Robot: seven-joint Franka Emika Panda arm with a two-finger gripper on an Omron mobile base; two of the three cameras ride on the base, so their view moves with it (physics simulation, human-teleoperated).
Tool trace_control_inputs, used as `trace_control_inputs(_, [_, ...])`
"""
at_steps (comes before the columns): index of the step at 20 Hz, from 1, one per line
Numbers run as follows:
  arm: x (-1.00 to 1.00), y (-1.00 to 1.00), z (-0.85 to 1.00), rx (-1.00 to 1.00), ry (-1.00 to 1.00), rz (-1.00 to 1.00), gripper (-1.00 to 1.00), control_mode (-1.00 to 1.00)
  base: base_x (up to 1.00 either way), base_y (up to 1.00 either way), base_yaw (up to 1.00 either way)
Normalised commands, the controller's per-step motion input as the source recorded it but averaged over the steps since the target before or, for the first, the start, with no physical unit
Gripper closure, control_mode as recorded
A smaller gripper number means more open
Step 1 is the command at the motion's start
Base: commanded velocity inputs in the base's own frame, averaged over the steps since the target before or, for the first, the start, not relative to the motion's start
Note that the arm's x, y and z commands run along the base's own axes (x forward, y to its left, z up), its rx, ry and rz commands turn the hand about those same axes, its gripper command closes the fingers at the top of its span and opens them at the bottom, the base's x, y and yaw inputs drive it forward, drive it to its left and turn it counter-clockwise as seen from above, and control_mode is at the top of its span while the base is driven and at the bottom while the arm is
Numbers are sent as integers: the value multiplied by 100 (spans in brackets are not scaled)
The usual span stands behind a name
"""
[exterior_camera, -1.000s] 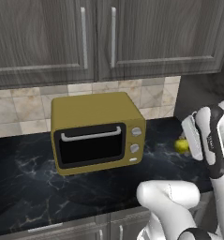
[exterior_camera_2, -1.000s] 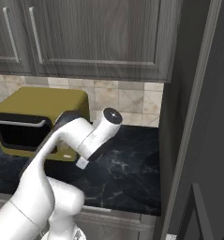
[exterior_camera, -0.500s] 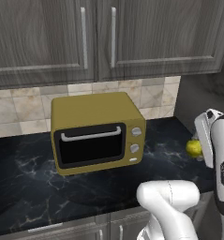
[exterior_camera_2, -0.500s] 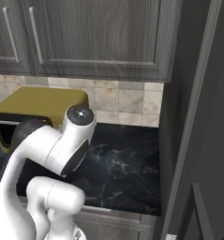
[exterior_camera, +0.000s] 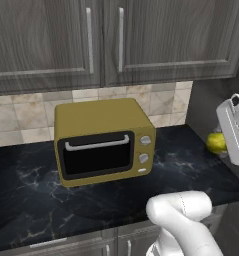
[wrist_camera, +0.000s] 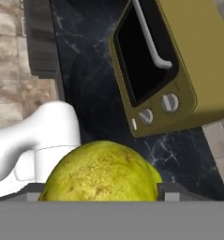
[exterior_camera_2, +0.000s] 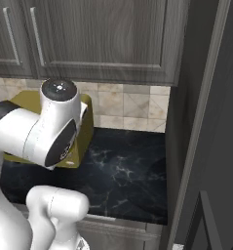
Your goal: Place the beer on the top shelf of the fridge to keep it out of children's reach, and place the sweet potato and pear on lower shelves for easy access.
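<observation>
The pear sits between the two dark fingertips of the gripper, filling the 6 o'clock part of the hand view; the jaws stand wide and pinched onto the fruit's flanks, so it looks held. In the left base view the same pear shows at 3 o'clock, tucked just behind the white hand and seemingly above the black marble counter. Over the last second the arm has swung toward 3 o'clock: the hand stood nearer the middle of that view a second ago and now sits hard against its right edge, while the big white elbow has risen to fill the 9 o'clock side of the right base view. The cabinets and oven hold their places, so the base has not driven. That reads as the fruit being carried toward the fridge, whose grey side rises at 3 o'clock in the right base view; its shelves are not visible, so which lower one is open I cannot tell. The yellow toaster oven stands well apart at 9 o'clock. The tight edge, by my judgement, is the fridge's side panel close beside the hand; free counter lies between oven and fridge.
</observation>
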Motion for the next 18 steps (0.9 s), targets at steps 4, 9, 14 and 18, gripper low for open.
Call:
trace_control_inputs(4, [-19, 11, 17, -5, 0, 0, 100, 100, -37, 6, 0])
trace_control_inputs(9, [0, 0, 0, 0, 0, 0, 100, 100, -99, 1, 0])
trace_control_inputs(14, [0, 0, 0, 0, 0, 0, 100, 100, -100, -1, 0])
trace_control_inputs(18, [0, 0, 0, 0, 0, 0, 100, 100, -100, -14, -6])
